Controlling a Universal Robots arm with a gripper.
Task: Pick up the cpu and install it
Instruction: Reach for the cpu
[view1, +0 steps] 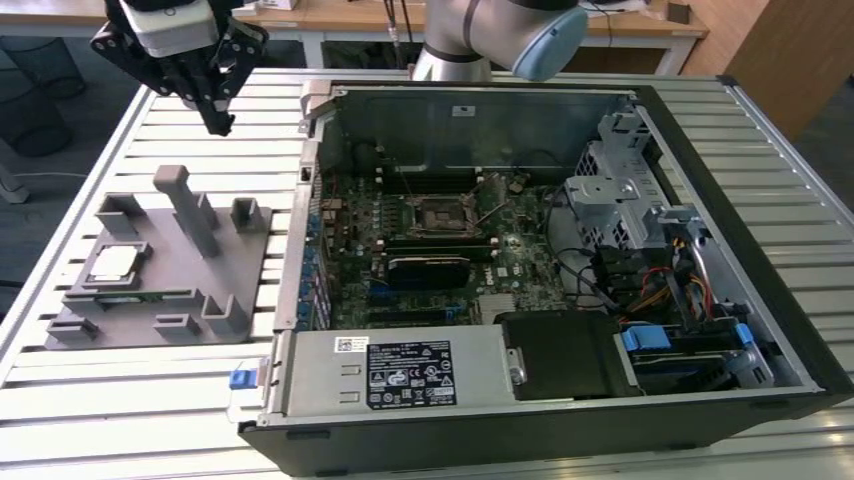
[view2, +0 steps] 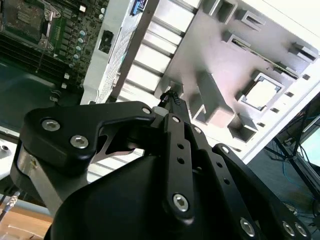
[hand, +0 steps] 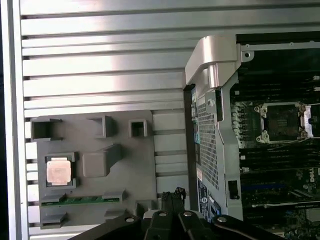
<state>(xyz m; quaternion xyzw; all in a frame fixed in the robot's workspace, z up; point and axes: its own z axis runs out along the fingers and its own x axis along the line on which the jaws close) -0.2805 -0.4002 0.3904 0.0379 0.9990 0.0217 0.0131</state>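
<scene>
Spanning the scene, a slatted metal table (view1: 174, 400) is carrying an open computer case (view1: 787, 330) on the exterior view's right. A grey holder block (view1: 174, 290) is lying on the exterior view's left, just beside the case. Inside the case, the green motherboard (view1: 400, 250) is lying flat, and its metal-framed socket (view1: 438, 215) is sitting near the board's far middle, looking open and unfilled.

The gripper (view1: 218, 122) is hanging above the table at the far left of the exterior view, beyond the far edge of the block and well apart from it. Its dark fingers are pinching together to a point and are carrying nothing; in both wrist views the tips (view2: 172, 100) (hand: 172, 192) are meeting with no gap showing.

The cpu (view1: 112, 264) is resting in a shallow square pocket on the left side of the block, silvery plate facing up, untouched. A thin green memory stick (hand: 80, 199) is lying in a slot just beside that pocket, on its near side.

The cpu is probably going to handle as a light, stiff, flat plate, with a smooth metal top likely to be slippery and an underside likely to be delicate. Two opposite edges of its pale rim (hand: 58, 170) are looking like the sensible place to grip it, level and without much squeeze.
</scene>
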